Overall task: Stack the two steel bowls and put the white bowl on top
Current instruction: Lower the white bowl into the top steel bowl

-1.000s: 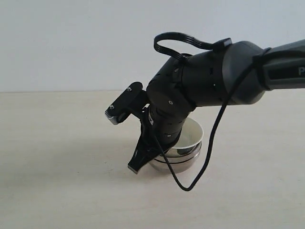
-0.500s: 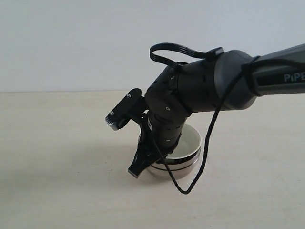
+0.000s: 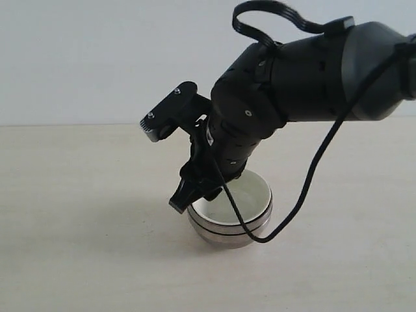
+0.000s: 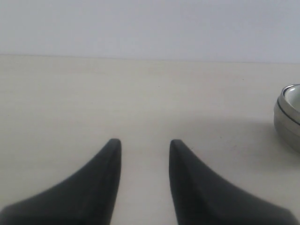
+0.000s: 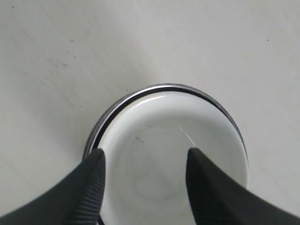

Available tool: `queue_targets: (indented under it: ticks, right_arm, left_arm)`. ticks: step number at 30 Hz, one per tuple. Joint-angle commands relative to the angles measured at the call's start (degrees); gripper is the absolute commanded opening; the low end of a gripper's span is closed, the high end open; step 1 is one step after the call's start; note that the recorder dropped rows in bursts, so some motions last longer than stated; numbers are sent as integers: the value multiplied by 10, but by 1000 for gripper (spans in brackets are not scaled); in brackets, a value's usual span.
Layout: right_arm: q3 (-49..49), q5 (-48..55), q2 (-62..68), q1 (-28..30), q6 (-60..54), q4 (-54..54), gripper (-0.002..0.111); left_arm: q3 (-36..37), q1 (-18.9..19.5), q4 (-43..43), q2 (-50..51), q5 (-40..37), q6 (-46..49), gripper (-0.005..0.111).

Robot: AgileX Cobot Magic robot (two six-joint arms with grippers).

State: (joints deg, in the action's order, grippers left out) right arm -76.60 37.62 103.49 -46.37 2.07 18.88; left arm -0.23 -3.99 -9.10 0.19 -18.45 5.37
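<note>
The two steel bowls (image 3: 227, 229) sit nested in one stack on the table, their shiny banded sides showing. The white bowl (image 3: 252, 193) rests level inside the top one, only its rim and pale inside visible. My right gripper (image 3: 195, 196) hangs open just above the stack's left rim. From the right wrist, the white bowl (image 5: 164, 126) fills the steel rim (image 5: 126, 101), and my right gripper (image 5: 145, 152) holds nothing. My left gripper (image 4: 143, 141) is open and empty low over the table, with the steel bowls (image 4: 285, 125) off to one side. It does not show in the exterior view.
The pale wooden table (image 3: 78, 247) runs back to a plain white wall (image 3: 97, 58). The right arm's black cable (image 3: 305, 188) loops down beside the stack. Nothing else stands on the table.
The white bowl went from tilted in the right gripper to lying level in the steel bowls. The right gripper has let go and risen a little.
</note>
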Motion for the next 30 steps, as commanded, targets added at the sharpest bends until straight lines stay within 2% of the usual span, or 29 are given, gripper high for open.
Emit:
queue_targets:
  ticks: [1,3,4,5,6,7,11,16,30]
  right_arm:
    - [-1,-3,-13,1,21,-3,45]
    - [-1,-9,-13,1,22,-3,40]
    - [-1,-12,-12,1,23,-3,33]
    - [-1,-12,-12,1,23,-2,25]
    - [-1,-11,-12,1,40,14,6]
    - [-1,-8,-12,1,57,28,0]
    - [-1,22,-11,26,151,85,0]
    - [-1,66,-10,81,148,13,0]
    - [0,97,-8,83,154,-13,0]
  left_arm:
    - [2,2,-1,-2,4,2,32]
    - [2,2,-1,-2,4,2,32]
    - [2,2,-1,-2,4,2,32]
    - [2,2,-1,-2,4,2,32]
    - [2,2,-1,-2,4,2,32]
    - [2,2,-1,-2,4,2,32]
    - [2,2,-1,-2,4,2,32]
    - [2,2,-1,-2,4,2,32]
    - [2,2,-1,-2,4,2,32]
